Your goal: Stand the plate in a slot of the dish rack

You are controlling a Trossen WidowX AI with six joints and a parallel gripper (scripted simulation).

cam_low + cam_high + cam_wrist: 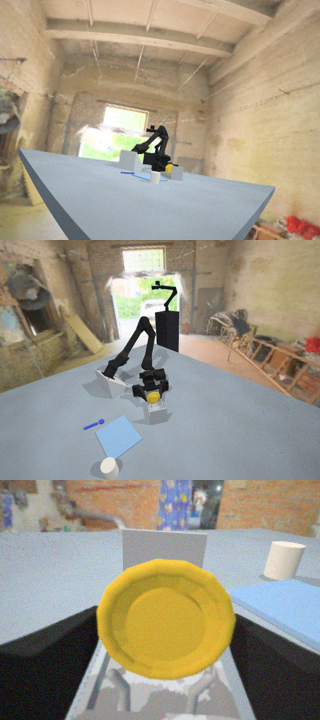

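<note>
From left to right in the wrist view: a black finger (pixel 45 665), the yellow plate (pixel 166 618) gripped upright by its edges, the other finger. The gripper (pixel 150 389) holds it just above the dish rack (pixel 156 411). Lowering should stay vertical, rim centred between the rails (pixel 120 692).

Grey-blue table (pixel 232 426), dish rack (pixel 156 411), blue mat (pixel 118 436), blue spoon (pixel 93 424), white cylinder (pixel 109 468), arm's wedge base (pixel 109 385)
</note>
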